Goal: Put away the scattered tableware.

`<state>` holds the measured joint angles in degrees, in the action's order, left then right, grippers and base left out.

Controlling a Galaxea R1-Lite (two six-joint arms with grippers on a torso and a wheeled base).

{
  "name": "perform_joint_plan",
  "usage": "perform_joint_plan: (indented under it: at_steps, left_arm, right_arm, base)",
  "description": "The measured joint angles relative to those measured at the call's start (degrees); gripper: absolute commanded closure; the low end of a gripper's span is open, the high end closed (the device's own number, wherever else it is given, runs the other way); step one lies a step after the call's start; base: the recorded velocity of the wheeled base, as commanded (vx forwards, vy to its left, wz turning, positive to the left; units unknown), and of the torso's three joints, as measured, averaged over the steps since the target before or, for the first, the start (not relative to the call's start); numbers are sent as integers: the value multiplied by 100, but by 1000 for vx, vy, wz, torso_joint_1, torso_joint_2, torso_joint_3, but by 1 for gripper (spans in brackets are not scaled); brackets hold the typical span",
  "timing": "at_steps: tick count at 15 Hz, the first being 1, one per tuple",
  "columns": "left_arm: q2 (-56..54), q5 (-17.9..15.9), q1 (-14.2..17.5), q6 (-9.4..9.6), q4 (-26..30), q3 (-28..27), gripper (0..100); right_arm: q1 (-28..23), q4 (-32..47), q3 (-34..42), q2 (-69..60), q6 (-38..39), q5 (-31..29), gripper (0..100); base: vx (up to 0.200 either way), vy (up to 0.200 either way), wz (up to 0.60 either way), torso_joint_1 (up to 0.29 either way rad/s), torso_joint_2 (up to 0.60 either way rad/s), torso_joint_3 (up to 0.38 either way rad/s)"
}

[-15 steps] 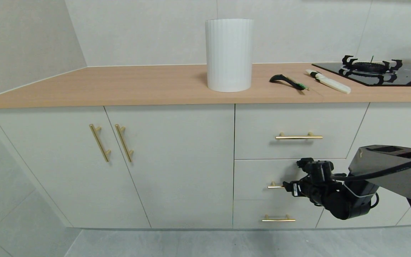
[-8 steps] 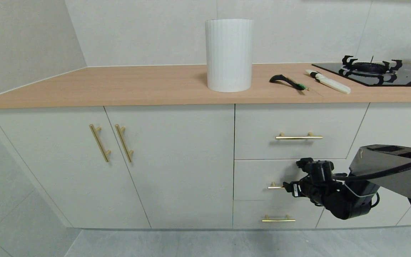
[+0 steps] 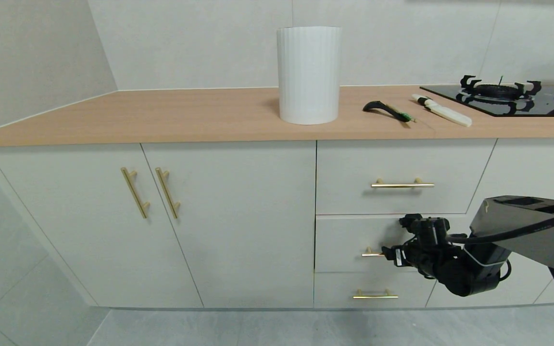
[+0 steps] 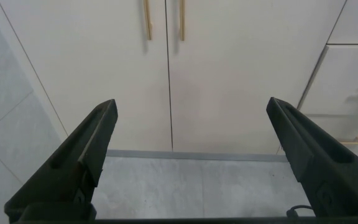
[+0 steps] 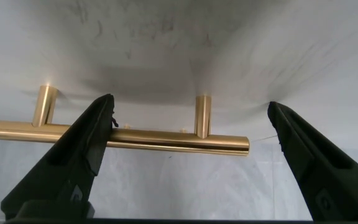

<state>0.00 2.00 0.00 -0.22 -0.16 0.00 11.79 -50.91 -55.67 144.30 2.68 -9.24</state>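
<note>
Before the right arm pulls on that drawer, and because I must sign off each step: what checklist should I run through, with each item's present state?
1. Right gripper at the middle drawer handle: ok, the bar runs across between its fingers.
2. Grip closed on the handle: not ok, the fingers are spread wide.
3. Middle drawer open enough for tableware: not ok, at most a thin gap shows along its top edge.
4. Left gripper free: ok, open and empty.
5. Tableware in sight: ok, black utensil and white knife lie on the countertop.
6. Room inside the drawer: cannot tell.
</note>
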Motion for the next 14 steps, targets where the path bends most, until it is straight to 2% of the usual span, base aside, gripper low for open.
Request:
perform_joint_plan:
  at_steps: [3, 10, 14]
  left_arm:
    - [0, 5, 0, -2, 0, 0, 0]
    - [0, 2, 0, -2, 0, 0, 0]
    - [0, 2, 0, -2, 2, 0, 0]
  right_arm:
    - [0, 233, 151, -177, -11, 11, 0]
    - [67, 2773, 695, -2277, -59, 227, 0]
    - [529, 3299, 973, -3593, -4, 282, 0]
  base:
    - [0, 0, 0, 0, 0, 0]
    - [0, 0, 0, 0, 0, 0]
    - [0, 0, 0, 0, 0, 0]
